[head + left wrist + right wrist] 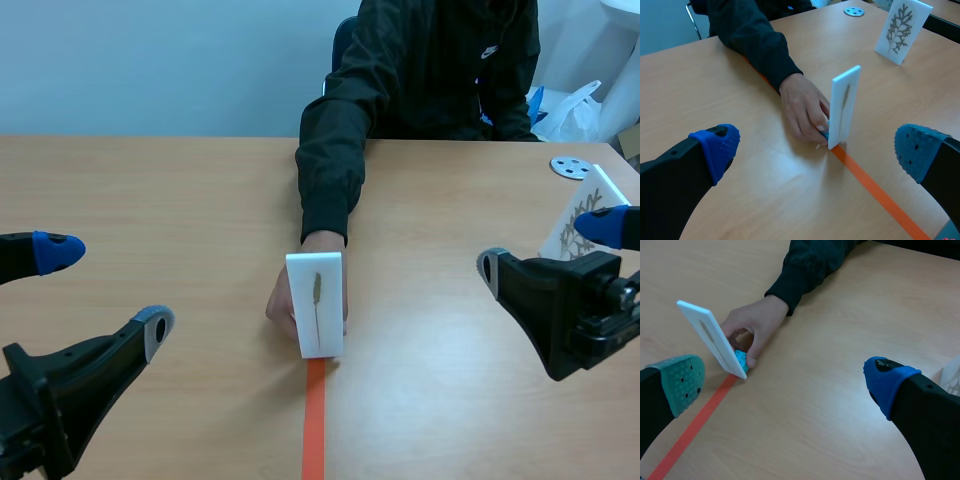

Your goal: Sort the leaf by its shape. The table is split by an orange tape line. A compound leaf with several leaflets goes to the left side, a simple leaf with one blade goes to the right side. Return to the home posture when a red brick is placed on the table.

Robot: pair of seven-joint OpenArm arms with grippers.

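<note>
A white card (316, 305) bearing one narrow, single-blade leaf stands upright at the far end of the orange tape line (314, 420). A person's hand (283, 300) holds it from behind. In the left wrist view the card (845, 105) stands ahead of my open left gripper (817, 150), the hand (802, 107) beside it. The right wrist view shows the card (710, 337) tilted on a cyan base (741, 360), ahead of my open right gripper (785, 382). Both grippers, left (105, 290) and right (548, 247), hover apart from the card with nothing in them.
A second white card (580, 215) with a branching compound leaf stands at the right, just behind my right gripper, and appears in the left wrist view (902, 27). A grey disc (570, 167) lies beyond it. The person's black sleeve (330, 170) crosses the table's middle.
</note>
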